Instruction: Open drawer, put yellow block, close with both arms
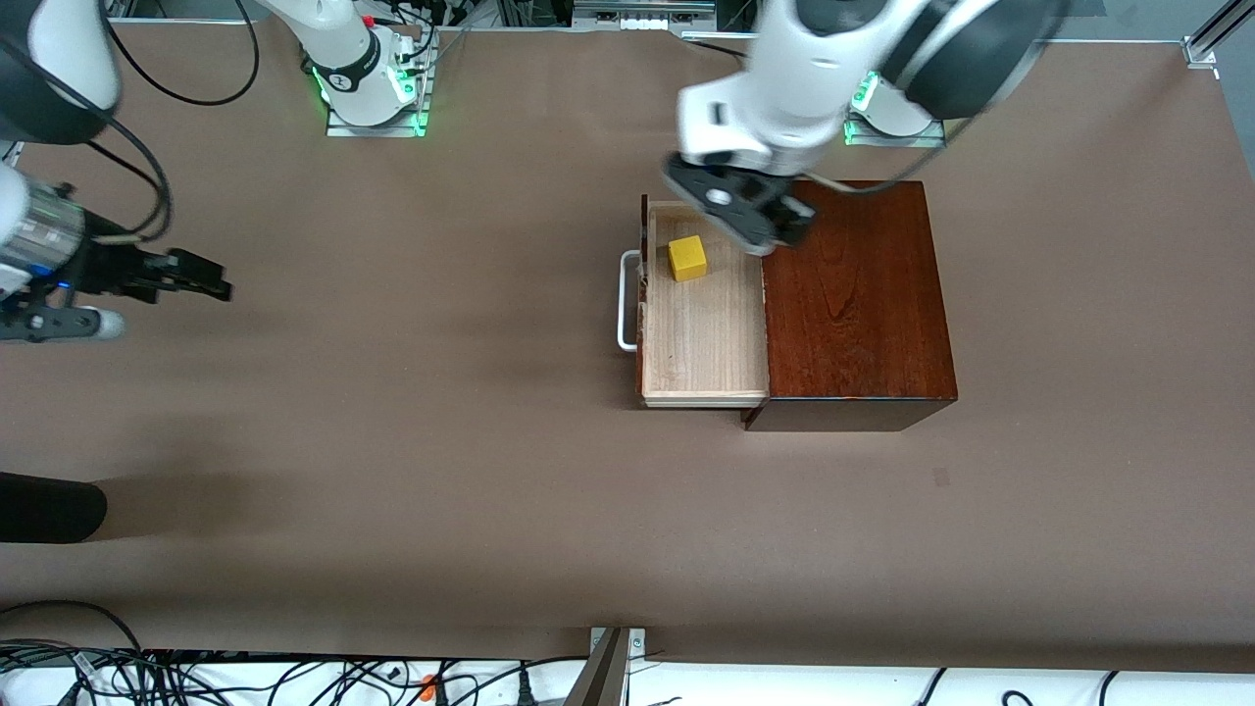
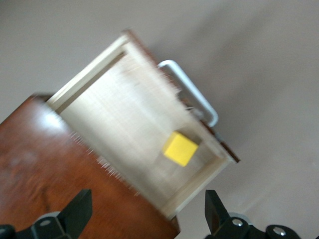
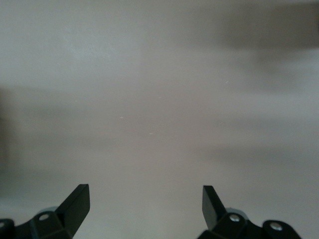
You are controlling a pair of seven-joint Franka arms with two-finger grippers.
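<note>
Looking down from the front camera, the drawer [image 1: 704,324] stood pulled out of the reddish wooden box [image 1: 858,294] toward the right arm's end of the table, its white handle [image 1: 627,299] leading. The yellow block [image 1: 687,258] lay inside, in the part of the tray farther from the camera. The left gripper [image 1: 775,230] hung over the seam where the tray met the box, empty, just beside the block. The right gripper [image 1: 201,279] waited well apart, over bare table [image 1: 392,441] toward its own end. The drawer slides along the line between the two arms, so I judged that closing meant pushing its dark front back toward the box; the left gripper was far nearer, but on the box side of that front.

From the left wrist camera, both fingers [image 2: 79,209] stood wide apart, holding nothing. The block [image 2: 180,148] sat in the tray near the handle [image 2: 192,92], past the fingertips.

From the right wrist camera, the fingers [image 3: 77,201] were spread wide over plain tabletop, nothing between them.
</note>
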